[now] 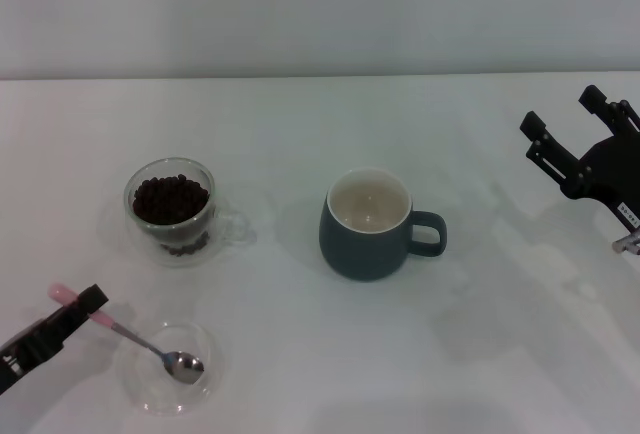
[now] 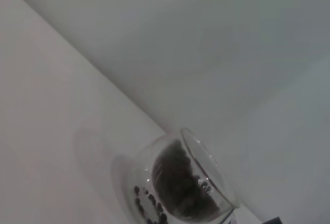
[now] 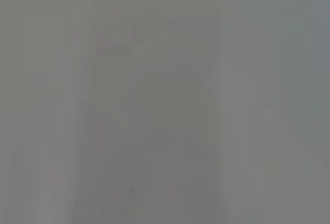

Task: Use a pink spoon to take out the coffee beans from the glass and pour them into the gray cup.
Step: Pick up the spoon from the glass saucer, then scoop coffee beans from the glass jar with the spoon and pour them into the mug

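Observation:
The glass (image 1: 171, 211) with a heap of coffee beans (image 1: 170, 198) stands at the left of the table; it also shows in the left wrist view (image 2: 180, 190). The gray cup (image 1: 368, 224) stands in the middle, handle to the right, its cream inside bare. The pink spoon (image 1: 135, 341) lies slanted at the front left, its metal bowl resting in a flat clear dish (image 1: 160, 389). My left gripper (image 1: 88, 304) is shut on the spoon's pink handle. My right gripper (image 1: 565, 114) hovers open and empty at the far right.
The white table (image 1: 300, 114) runs back to a pale wall. The flat dish sits just in front of the glass. The right wrist view shows only a plain grey surface.

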Motion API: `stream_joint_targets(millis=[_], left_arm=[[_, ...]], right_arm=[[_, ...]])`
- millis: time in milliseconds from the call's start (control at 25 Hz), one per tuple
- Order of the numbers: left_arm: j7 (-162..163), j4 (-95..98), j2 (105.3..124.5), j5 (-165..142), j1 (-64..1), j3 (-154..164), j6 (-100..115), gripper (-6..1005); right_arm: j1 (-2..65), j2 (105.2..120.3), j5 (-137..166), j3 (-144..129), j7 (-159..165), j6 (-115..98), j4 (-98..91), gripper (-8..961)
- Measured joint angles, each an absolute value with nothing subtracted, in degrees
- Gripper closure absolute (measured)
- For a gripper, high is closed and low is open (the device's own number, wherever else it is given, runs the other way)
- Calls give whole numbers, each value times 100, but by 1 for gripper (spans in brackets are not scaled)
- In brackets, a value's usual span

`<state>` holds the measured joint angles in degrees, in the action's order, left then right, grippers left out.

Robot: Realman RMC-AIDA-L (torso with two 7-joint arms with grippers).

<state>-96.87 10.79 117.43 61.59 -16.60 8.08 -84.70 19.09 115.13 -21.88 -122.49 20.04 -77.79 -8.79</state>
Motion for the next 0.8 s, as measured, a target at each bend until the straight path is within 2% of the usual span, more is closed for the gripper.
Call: stream_joint_targets(millis=[400,800], left_arm=[[-9655,1279,11543,6181,-1735,790,-9316,867],[-9353,2020,11422,6990,-2200,741,-9571,866]], right_arm=[[1926,11513,-2203,-12229,2004,-7753,-891,102],[1924,11513,-2220,-12240,2004,-7722,-956,103]])
